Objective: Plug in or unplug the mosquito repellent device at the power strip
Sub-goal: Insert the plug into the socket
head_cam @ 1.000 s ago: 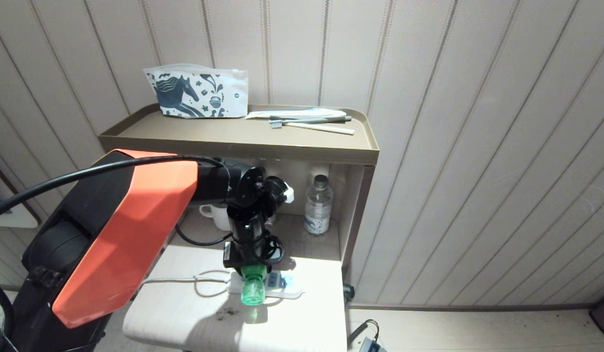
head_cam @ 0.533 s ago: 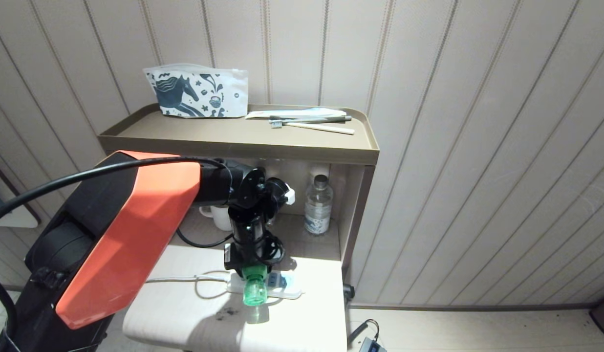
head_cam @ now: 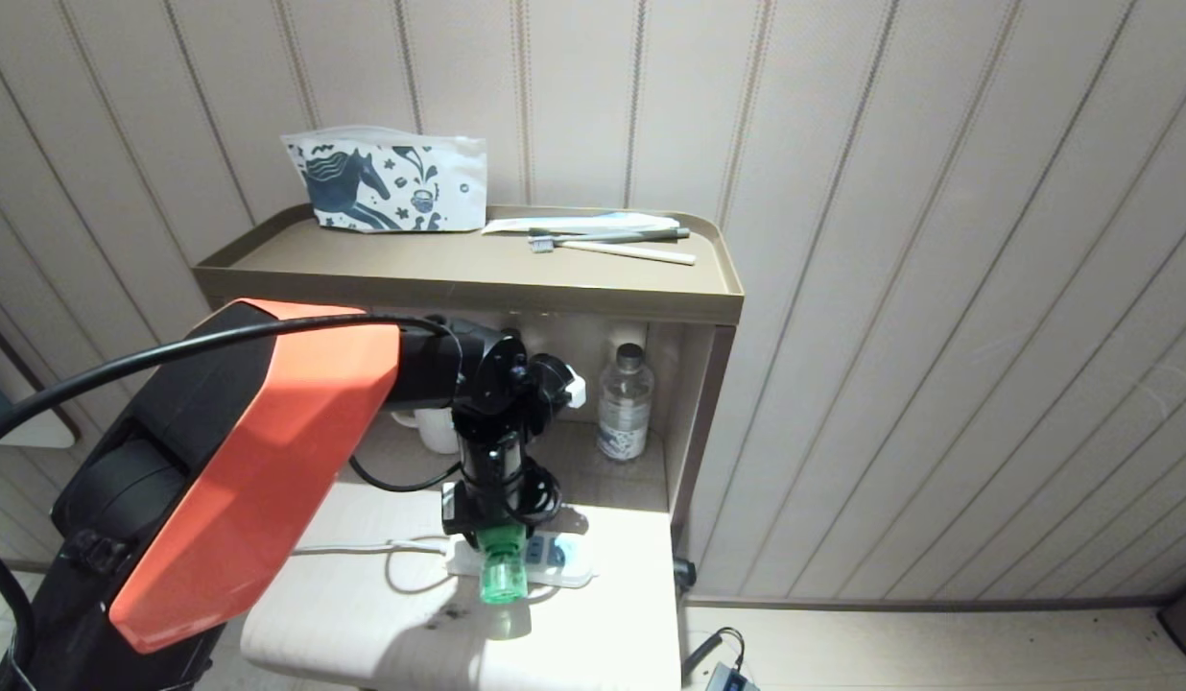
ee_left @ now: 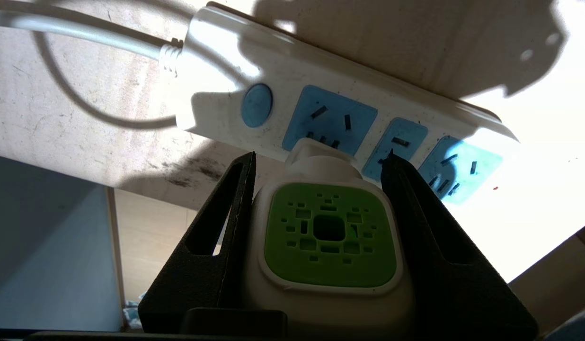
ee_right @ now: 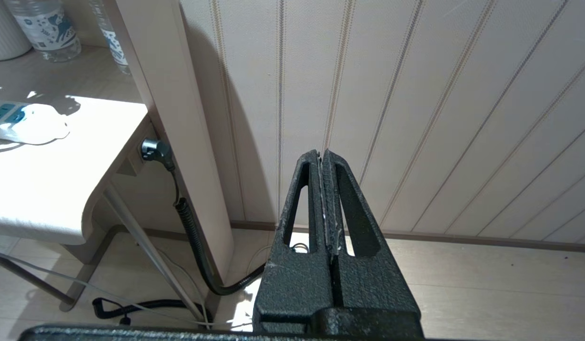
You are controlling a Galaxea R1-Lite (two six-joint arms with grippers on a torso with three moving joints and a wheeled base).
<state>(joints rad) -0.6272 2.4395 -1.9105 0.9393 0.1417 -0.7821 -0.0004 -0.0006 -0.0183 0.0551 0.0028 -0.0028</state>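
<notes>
The white-capped translucent green mosquito repellent device (ee_left: 328,237) was gripped by the left claw (ee_left: 321,166) at the long white blue-socketed power strip (ee_left: 217,57); the right claw (ee_right: 323,158) was closed

A horse-print pouch (head_cam: 387,182) stands against the panelled wall (head_cam: 938,288) at the back of a brown shelf top (head_cam: 459,269), with toothbrushes (head_cam: 612,242) lying beside it; below, a clear water bottle (head_cam: 625,403) and a white mug (head_cam: 430,427) sit in the alcove behind the pale counter (head_cam: 363,614), a coiled black cable (ee_right: 193,237) trailing to the floor
</notes>
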